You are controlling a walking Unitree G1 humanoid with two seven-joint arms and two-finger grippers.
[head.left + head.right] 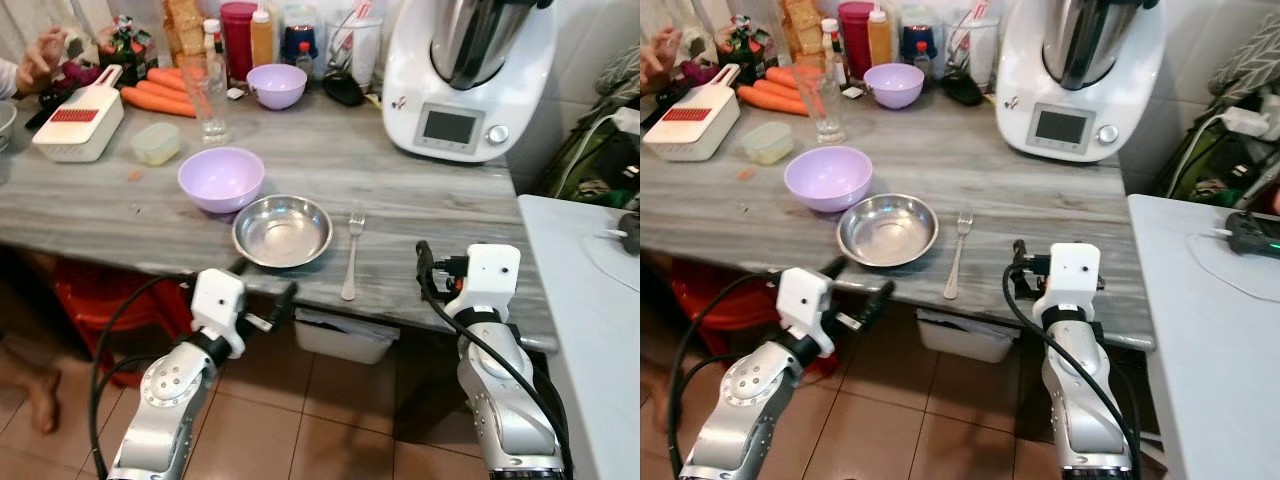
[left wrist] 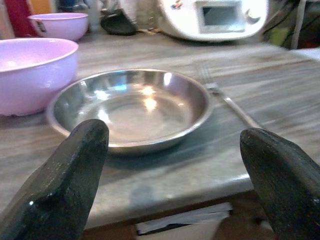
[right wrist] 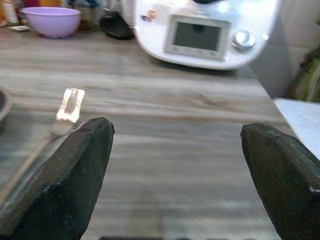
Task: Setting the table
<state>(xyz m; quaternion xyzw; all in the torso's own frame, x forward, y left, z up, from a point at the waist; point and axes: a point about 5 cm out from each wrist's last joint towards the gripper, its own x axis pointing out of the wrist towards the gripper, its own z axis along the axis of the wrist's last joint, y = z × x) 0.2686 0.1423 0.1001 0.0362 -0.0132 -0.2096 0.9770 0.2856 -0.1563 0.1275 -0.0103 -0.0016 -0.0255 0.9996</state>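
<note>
Steel bowl [image 1: 282, 230] sits near the counter's [image 1: 430, 205] front edge, just beside a lilac bowl [image 1: 221, 178], with a fork [image 1: 352, 255] lying apart on its other side; the left gripper [image 1: 268, 297] hangs just below the edge before it, fingers spread wide and empty; the right gripper [image 1: 1018, 262] rests at the edge beyond the fork, also wide open, holding nothing. Judged by look, the bowl is light, rigid and slippery; its thin rim offers the surest pinch. The fork is slim and lies flat, so hard to lift. A person's hand [image 1: 40, 55] is cut off at the frame; the right wrist view blurs the fork.
</note>
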